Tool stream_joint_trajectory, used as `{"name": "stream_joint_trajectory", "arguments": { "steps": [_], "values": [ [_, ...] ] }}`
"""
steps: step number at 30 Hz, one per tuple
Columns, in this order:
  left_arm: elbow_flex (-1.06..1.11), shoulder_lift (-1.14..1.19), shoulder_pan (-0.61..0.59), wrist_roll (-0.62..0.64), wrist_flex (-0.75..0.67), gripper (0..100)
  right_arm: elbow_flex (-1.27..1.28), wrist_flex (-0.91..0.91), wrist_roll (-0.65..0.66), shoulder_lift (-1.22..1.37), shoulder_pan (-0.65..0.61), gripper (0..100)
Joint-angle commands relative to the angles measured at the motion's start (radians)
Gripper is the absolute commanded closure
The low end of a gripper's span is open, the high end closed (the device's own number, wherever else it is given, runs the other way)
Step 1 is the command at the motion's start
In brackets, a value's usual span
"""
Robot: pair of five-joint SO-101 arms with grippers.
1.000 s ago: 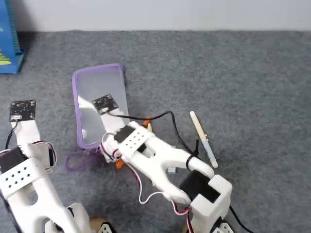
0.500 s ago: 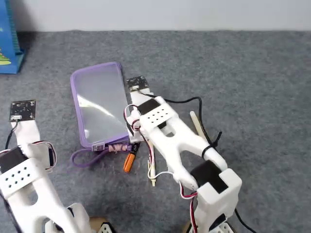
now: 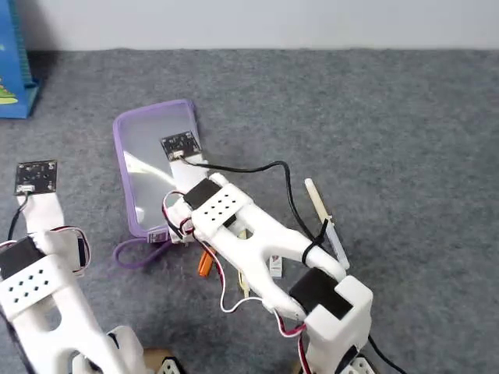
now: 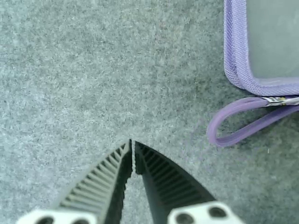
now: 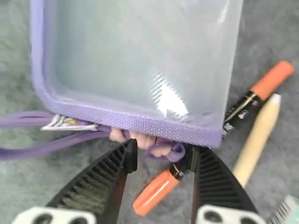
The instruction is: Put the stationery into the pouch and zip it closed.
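The purple pouch [image 3: 152, 160] with a clear window lies flat on the grey carpet. My right gripper [image 5: 161, 149] stands open at its near edge [image 5: 135, 123], its fingers either side of a small pink-purple zip charm [image 5: 154, 142]. In the high view that gripper [image 3: 178, 227] sits at the pouch's lower right corner. One end of an orange marker [image 5: 156, 191] lies just below the charm, and its other end and a cream pencil [image 5: 257, 140] lie beside the pouch. My left gripper [image 4: 132, 142] is shut over bare carpet, apart from the pouch's corner [image 4: 238, 70].
A purple strap loop [image 3: 132, 255] trails from the pouch's near edge. A cream and pale blue pen [image 3: 323, 220] lies to the right of the right arm, a small white eraser [image 3: 275, 266] under it. A blue box [image 3: 12, 70] stands at the far left.
The right arm swung out to the pouch's right side and then came back to its near edge. The pouch shifted slightly. The left arm has kept still.
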Motion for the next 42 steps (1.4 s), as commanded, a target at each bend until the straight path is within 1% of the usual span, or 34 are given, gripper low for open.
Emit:
{"name": "stream_joint_trajectory", "arguments": {
  "steps": [1,6,12,14,16,18,23,27,35,42],
  "values": [
    [-0.005,-0.029,-0.003,0.008,-0.018,98,-0.063,-0.025,-0.009,0.039,-0.019,81.6],
    [-0.004,-0.029,-0.003,0.008,-0.018,98,-0.143,0.018,-0.009,0.168,-0.019,81.7],
    [-0.004,-0.029,-0.003,0.008,-0.018,98,-0.249,0.199,-0.011,0.236,0.036,82.4],
    [-0.002,-0.029,-0.003,0.008,-0.018,98,-0.25,0.229,-0.008,0.234,0.058,86.7],
    [-0.002,-0.029,-0.003,0.008,-0.018,98,-0.25,0.248,0.005,0.229,0.082,94.0],
    [-0.002,-0.029,-0.003,0.008,-0.018,98,-0.25,0.255,0.064,0.22,0.105,99.3],
    [-0.002,-0.029,-0.003,0.008,-0.017,98,-0.25,0.286,0.153,0.209,0.153,99.0],
    [-0.002,-0.029,-0.003,0.008,-0.017,98,-0.247,0.302,0.25,0.17,0.186,99.0],
    [-0.002,-0.029,0.0,0.008,-0.017,98,-0.247,0.321,0.565,-0.019,0.268,99.0],
    [-0.002,-0.029,0.0,0.008,-0.017,98,-0.252,0.321,0.778,-0.185,0.311,99.1]
  ]
}}
